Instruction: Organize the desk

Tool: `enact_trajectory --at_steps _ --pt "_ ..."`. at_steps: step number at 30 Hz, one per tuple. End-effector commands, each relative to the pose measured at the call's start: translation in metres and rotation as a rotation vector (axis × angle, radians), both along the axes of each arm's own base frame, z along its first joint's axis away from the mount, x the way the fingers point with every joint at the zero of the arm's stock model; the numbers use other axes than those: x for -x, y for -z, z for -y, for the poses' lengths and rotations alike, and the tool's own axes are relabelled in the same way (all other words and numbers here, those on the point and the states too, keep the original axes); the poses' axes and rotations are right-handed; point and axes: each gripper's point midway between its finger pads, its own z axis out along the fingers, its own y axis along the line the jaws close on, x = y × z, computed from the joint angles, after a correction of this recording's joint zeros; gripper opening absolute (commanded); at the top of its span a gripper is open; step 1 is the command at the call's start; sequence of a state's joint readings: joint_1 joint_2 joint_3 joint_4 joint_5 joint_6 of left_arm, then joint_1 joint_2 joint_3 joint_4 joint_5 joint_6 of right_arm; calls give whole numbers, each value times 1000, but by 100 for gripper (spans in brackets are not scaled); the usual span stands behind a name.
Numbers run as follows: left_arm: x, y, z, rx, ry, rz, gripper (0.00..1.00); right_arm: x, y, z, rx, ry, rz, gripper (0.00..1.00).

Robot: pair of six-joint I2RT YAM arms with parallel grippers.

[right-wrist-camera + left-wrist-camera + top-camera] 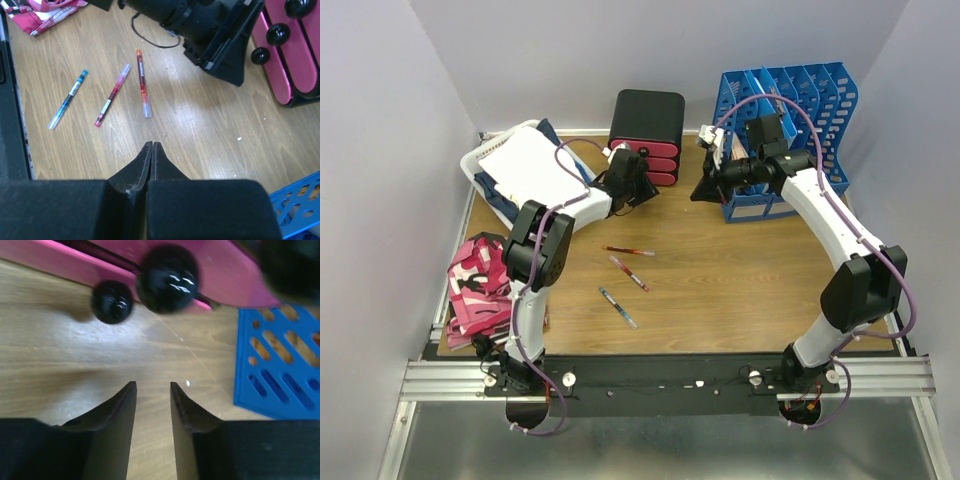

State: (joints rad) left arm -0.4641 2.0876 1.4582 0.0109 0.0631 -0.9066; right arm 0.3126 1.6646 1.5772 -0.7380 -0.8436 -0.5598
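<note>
The desk (720, 290) is brown wood grain, with three pens in its middle: a red one (628, 251), a magenta one (629, 272) and a blue one (618, 308). My left gripper (642, 190) hovers low at the back, just in front of the black drawer unit (646, 125). In the left wrist view its jaws (152, 385) stand apart with only bare wood between them, and the unit's black knobs (167, 279) are close ahead. My right gripper (700, 190) hangs beside the blue file rack (790, 110). Its jaws (151, 144) are shut on nothing above the wood, the pens (142, 82) beyond them.
A white basket (520, 165) with papers sits at the back left. A pink patterned cloth (478, 290) lies at the left edge. The blue file rack's base (280, 365) is just right of the left gripper. A metal rail (670, 375) runs along the front.
</note>
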Motion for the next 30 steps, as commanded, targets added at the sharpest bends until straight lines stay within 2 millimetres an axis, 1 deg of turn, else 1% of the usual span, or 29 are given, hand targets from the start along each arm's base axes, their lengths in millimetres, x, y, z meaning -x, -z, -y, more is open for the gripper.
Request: enact_trajectory --at_steps 1,2,3,6,11,14,15,17,20,24,25,30 --pt "-14 17 -25 -103 -127 -56 50 7 -11 2 -50 -5 2 6" --pt "-18 15 -26 -107 -139 -56 51 7 -11 3 -53 -3 0 6" --pt "-18 18 -31 -125 -156 -65 52 6 -10 3 -54 -2 -3 6" --pt "-24 16 -38 -134 -184 -56 52 5 -9 5 -56 1 -7 6" --pt "-33 23 -48 -105 -204 -68 52 2 -9 7 -58 9 -10 6" --pt "-39 25 -48 -73 -191 -64 52 0 -9 8 -60 11 -10 6" --pt "-43 21 -47 -58 -187 -48 52 0 -9 7 -60 11 -13 6" --pt "-45 25 -45 -45 -170 -57 52 -2 -8 7 -60 12 -16 6" --pt "-52 19 -42 -21 -161 -32 52 -3 -7 8 -59 14 -17 6" --pt "-53 14 -35 31 -125 -20 51 -5 -4 8 -57 17 -22 6" --pt "-55 10 -34 41 -124 -1 51 -4 -4 8 -57 16 -23 6" --pt "-60 11 -37 56 -153 1 52 -6 -4 7 -61 15 -27 6"
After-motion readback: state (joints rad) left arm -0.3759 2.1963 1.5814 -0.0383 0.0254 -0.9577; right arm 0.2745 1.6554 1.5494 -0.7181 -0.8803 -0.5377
